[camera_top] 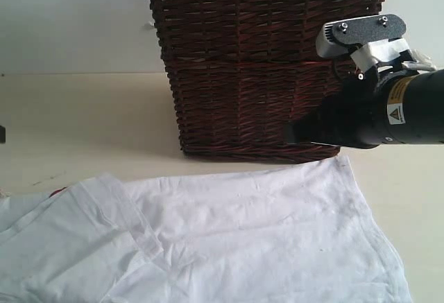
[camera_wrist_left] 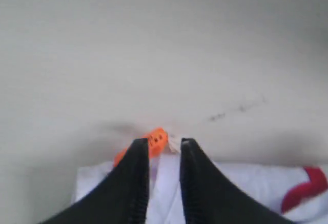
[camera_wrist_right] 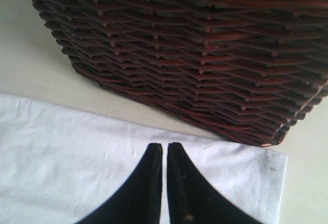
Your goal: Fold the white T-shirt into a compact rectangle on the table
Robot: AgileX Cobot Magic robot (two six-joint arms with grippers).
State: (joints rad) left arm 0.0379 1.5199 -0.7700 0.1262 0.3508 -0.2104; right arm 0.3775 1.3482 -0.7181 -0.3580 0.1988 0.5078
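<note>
White T-shirt [camera_top: 243,234] lies flat on the table [camera_top: 83,123] beneath both grippers: left gripper [camera_wrist_left: 164,142] hovers in the air near its edge by the orange tag [camera_wrist_left: 155,138], jaws nearly together; right gripper [camera_wrist_right: 164,145] hovers closed before the wicker basket [camera_wrist_right: 195,55].

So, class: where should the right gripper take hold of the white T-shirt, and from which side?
Probably the free corner of the white T-shirt nearest the wicker basket. It lies flat on the table, so come down from above on the shirt's side, since the basket crowds the other side. The right gripper must open first.
</note>
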